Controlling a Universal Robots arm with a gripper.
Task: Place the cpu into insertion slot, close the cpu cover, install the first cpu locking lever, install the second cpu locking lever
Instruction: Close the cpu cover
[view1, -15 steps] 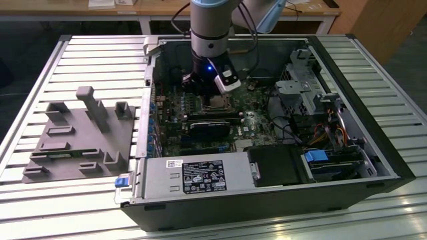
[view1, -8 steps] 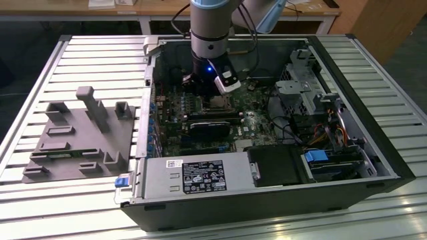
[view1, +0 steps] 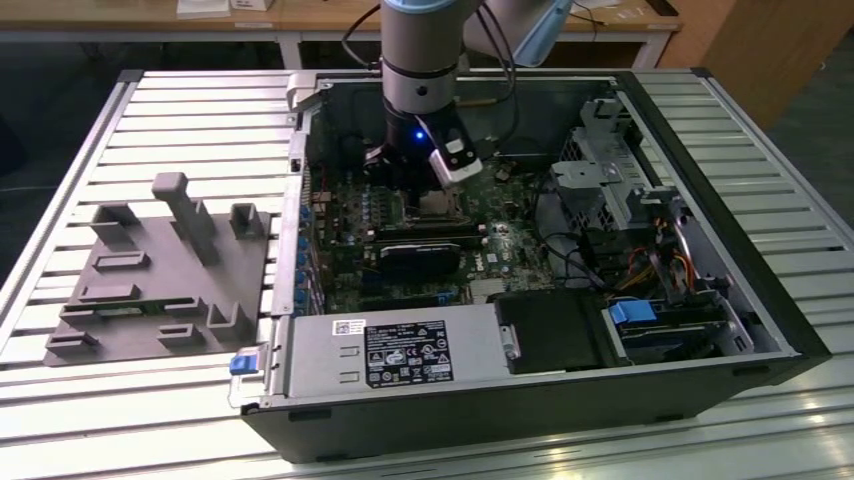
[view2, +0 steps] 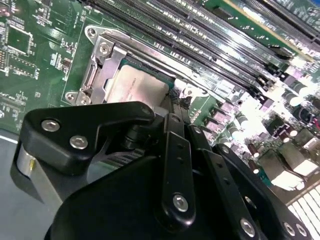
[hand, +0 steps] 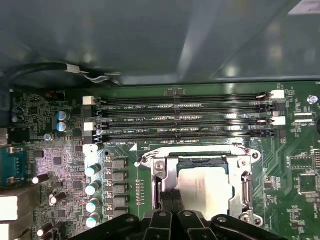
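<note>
Leftmost, a grey moulded plastic fixture sits on the slatted metal desk. In the first wrist view the black claw, shut on nothing, meets the metal-rimmed square insertion slot, where the silvery-tan square cpu lies seated. A slip could gouge the green circuit board. The black power-supply label is unreadable.

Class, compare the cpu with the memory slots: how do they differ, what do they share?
The cpu is square; the memory slots are long and narrow. The cpu is silvery-tan; the memory slots are black. The cpu is single; the memory slots run several in parallel. Both sit on the green board.
</note>
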